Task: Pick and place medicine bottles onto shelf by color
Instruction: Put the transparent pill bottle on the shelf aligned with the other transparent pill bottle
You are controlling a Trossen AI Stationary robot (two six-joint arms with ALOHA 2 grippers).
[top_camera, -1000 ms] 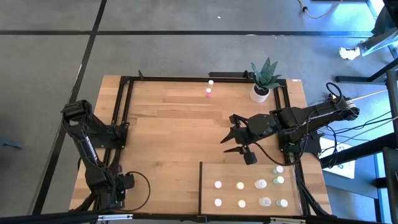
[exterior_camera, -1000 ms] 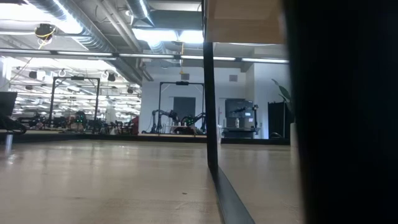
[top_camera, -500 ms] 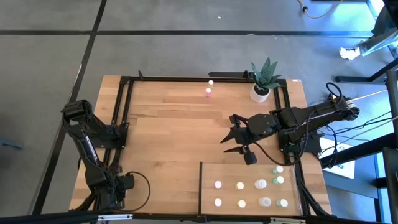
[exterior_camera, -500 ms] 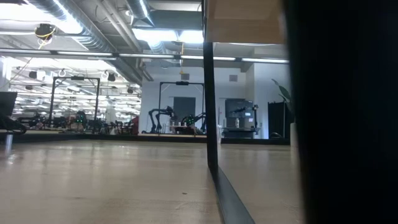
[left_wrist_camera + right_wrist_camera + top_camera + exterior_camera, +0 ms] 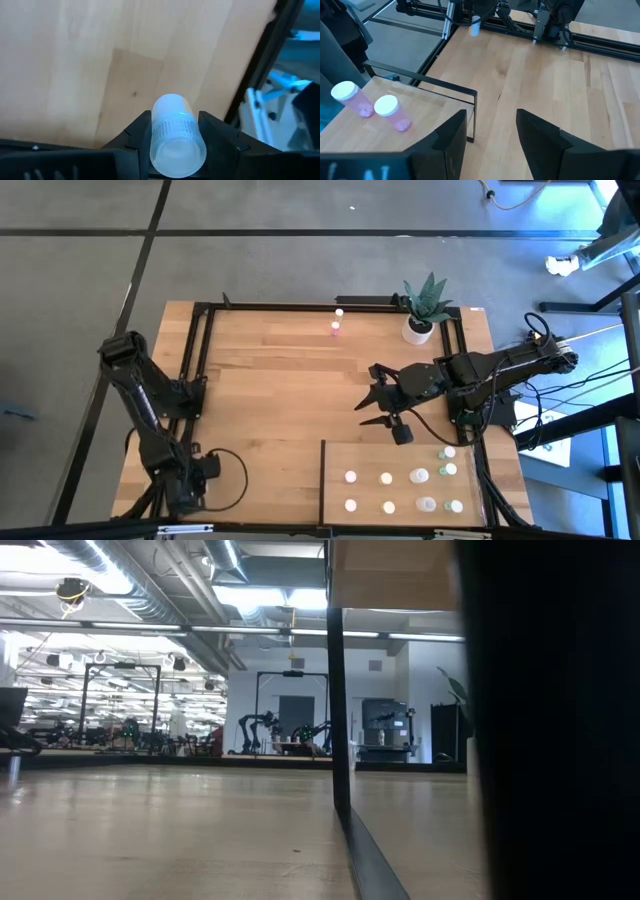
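Two fingers (image 5: 217, 137) pinching white bottle (image 5: 172, 135)

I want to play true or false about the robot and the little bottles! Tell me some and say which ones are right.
1. The left end effector is holding a small whitish bottle. True.
2. The right end effector is gripping a bottle. False: its fingers are open with nothing between them, above the bare tabletop.
3. Several bottles stand on the shelf near the right arm. True.
4. The potted plant stands on the shelf. False: it stands at the table's far edge, away from the shelf.
5. A pink bottle stands at the table's far edge. True.
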